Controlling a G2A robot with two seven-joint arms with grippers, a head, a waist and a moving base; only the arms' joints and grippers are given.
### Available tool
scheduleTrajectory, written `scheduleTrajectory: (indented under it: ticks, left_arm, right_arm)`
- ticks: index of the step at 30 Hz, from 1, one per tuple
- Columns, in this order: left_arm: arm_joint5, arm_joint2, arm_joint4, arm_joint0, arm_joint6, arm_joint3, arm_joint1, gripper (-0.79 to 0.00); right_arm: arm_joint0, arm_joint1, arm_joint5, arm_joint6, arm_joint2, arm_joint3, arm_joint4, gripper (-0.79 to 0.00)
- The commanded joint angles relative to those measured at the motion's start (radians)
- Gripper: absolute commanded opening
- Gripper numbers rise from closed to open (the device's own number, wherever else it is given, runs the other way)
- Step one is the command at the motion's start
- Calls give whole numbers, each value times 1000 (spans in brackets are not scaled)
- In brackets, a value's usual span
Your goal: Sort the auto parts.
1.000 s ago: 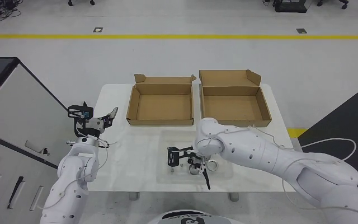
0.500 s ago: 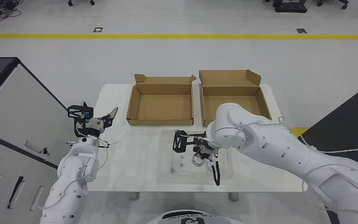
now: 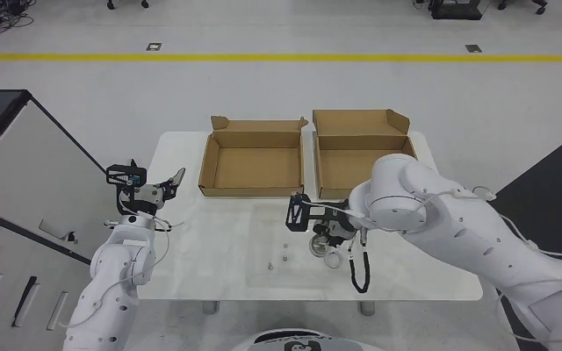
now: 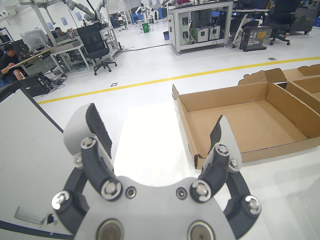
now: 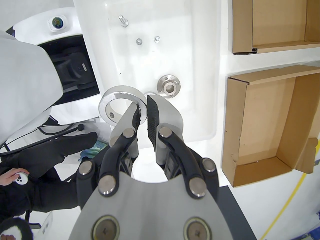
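My right gripper (image 5: 143,106) is shut on the wall of a metal ring (image 5: 120,101) and holds it over the near right part of the shallow white tray (image 5: 215,76). In the top view the right gripper (image 3: 328,251) and ring (image 3: 334,260) sit just beside a flanged metal bushing (image 3: 318,248). The bushing (image 5: 168,87) lies in the tray. A bolt (image 5: 123,20) and two small nuts (image 5: 139,41) lie farther left in it. My left gripper (image 4: 155,113) stands open and empty over the table's left edge (image 3: 167,186).
Two empty cardboard boxes stand side by side behind the tray, the left box (image 3: 253,167) and the right box (image 3: 364,167). The right box (image 5: 262,126) is the nearer one to my right gripper. Bare table lies between the left arm and the tray.
My right arm has swung to the right across the tray, gripper and wrist now nearer the right box. The left arm has not moved.
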Motion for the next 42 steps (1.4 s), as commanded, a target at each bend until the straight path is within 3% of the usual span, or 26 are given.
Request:
scheduleTrajectory:
  ticks: [1, 5, 12, 17, 20, 26, 34, 42]
  left_arm:
    - [0, 0, 0, 0, 0, 0, 0, 0]
    - [0, 0, 0, 0, 0, 0, 0, 0]
    - [0, 0, 0, 0, 0, 0, 0, 0]
    - [0, 0, 0, 0, 0, 0, 0, 0]
    - [0, 0, 0, 0, 0, 0, 0, 0]
    - [0, 0, 0, 0, 0, 0, 0, 0]
    - [0, 0, 0, 0, 0, 0, 0, 0]
    - [0, 0, 0, 0, 0, 0, 0, 0]
  right_arm:
    - [0, 0, 0, 0, 0, 0, 0, -785]
    - [-12, 7, 23, -109, 75, 53, 100, -785]
    - [-128, 53, -89, -216, 317, 288, 566, -785]
    - [-212, 59, -172, -203, 366, 429, 907, -785]
    - [-212, 44, -172, -171, 337, 463, 1104, -785]
    - [-145, 1, -113, -113, 262, 411, 1348, -785]
    - [-108, -68, -6, -5, 270, 331, 1652, -785]
    - [-116, -129, 0, 0, 263, 291, 1831, -785]
